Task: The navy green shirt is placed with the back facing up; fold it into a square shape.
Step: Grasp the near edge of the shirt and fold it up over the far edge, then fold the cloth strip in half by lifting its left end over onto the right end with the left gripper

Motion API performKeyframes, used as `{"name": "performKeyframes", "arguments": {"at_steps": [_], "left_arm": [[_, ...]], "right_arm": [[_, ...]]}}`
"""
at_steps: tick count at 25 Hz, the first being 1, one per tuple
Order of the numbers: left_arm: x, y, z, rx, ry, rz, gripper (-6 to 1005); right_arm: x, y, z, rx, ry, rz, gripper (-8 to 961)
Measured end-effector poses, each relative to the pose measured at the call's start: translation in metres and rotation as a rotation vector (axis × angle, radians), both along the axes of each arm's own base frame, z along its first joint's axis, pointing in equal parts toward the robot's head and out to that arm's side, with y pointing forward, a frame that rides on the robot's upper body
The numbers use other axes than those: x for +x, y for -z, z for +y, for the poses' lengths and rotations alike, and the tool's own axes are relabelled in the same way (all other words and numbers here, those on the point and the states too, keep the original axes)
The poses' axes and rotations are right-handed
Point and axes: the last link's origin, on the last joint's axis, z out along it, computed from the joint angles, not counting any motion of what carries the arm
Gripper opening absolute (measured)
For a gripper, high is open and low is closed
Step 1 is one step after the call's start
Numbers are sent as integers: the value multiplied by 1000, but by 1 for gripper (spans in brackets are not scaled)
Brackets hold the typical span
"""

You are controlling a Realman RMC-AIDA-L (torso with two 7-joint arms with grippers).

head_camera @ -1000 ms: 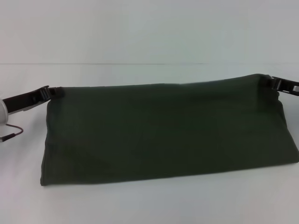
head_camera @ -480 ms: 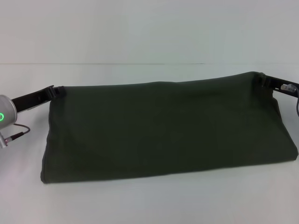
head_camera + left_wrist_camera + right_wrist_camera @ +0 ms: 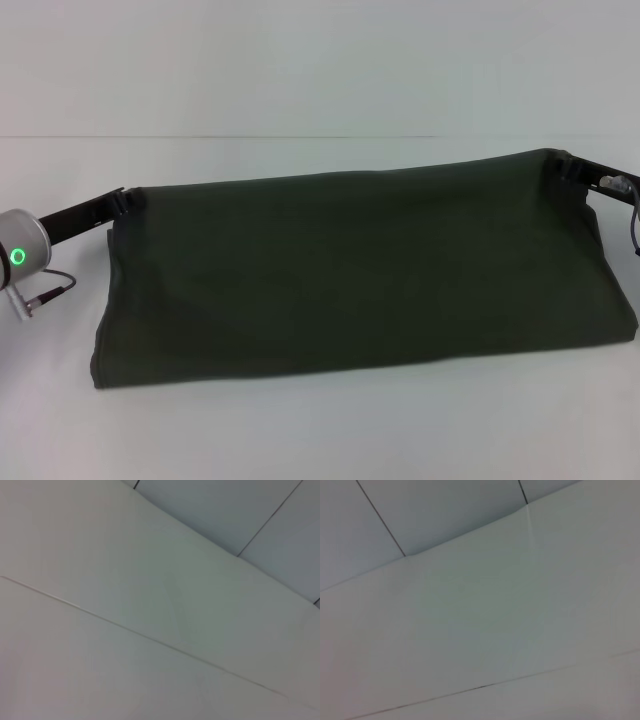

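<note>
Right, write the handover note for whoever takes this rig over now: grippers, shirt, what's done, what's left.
Left gripper: shut on the far left corner of the navy green shirt, held raised off the table.
Right gripper: shut on the far right corner, held slightly higher.
Shirt: a wide band stretched between the two grippers, far edge lifted, near edge resting on the table. No sleeves or collar show.
Done: it looks already folded at least once into this band, and both corners are gripped.
Left: lay the held edge down, then fold the long band across its width into a square. The wrist views show only bare surfaces, so go by the head view.
</note>
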Motion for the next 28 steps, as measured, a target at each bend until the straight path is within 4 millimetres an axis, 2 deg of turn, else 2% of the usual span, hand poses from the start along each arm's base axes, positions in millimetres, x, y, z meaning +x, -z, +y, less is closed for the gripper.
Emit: {"name": "performKeyframes", "arguments": {"at_steps": [5,11,16,19,24,28], "left_arm": [[-2,5,1,68,-26,10,63],[-6,11,2,104,-64,29,64],[-6,9,2,129,-62,11,266],[-6,4,-3,131,-31,-41,408],[-5,-15,-21,86,68,-184,621],[-8,-31,-39,19,105,-293,703]], "right_arm": [[0,2,3,25,4,-19,113],[0,1,5,46,22,-14,352],[3,-3,2,62,22,25,595],[0,-7,-5,37,-43,62,660],[-18,-12,-27,-49,-304,89,770],[-38,-5,-48,-139,-552,54,850]]}}
